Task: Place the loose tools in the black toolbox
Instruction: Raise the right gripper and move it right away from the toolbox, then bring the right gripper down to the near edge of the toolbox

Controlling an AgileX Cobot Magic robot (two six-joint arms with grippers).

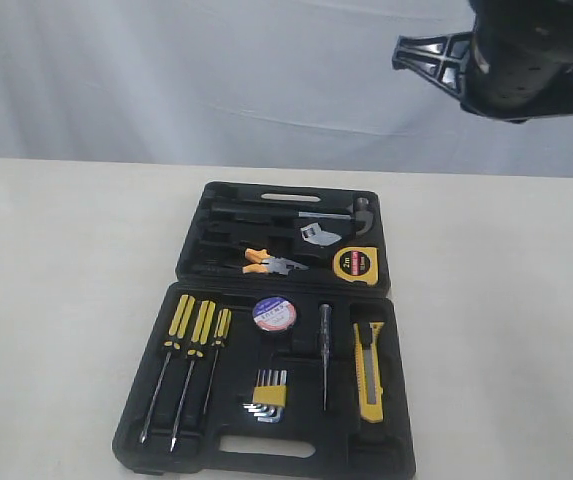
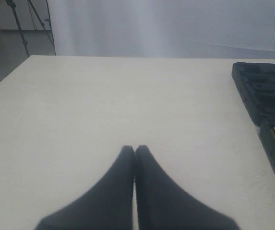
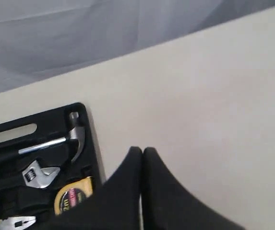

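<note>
The black toolbox [image 1: 398, 420] lies open on the table, both halves flat. In its far half sit the orange-and-black pliers [image 1: 266, 263] and the round yellow tape measure [image 1: 357, 264]. The near half holds the black tape roll [image 1: 273, 313] and the long yellow utility knife [image 1: 368, 369]. My right gripper [image 3: 142, 151] is shut and empty, raised beside the toolbox's far right corner [image 3: 90, 143], with the tape measure [image 3: 72, 197] just past one finger. My left gripper [image 2: 134, 149] is shut and empty over bare table, left of the toolbox [image 2: 264, 93].
Three yellow-handled screwdrivers [image 1: 191, 350], a hex key set [image 1: 268, 396] and a thin tester screwdriver [image 1: 324, 350] rest in the near half. A hammer [image 1: 331, 213] and a wrench [image 1: 318, 235] lie in the far half. A grey curtain hangs behind the table.
</note>
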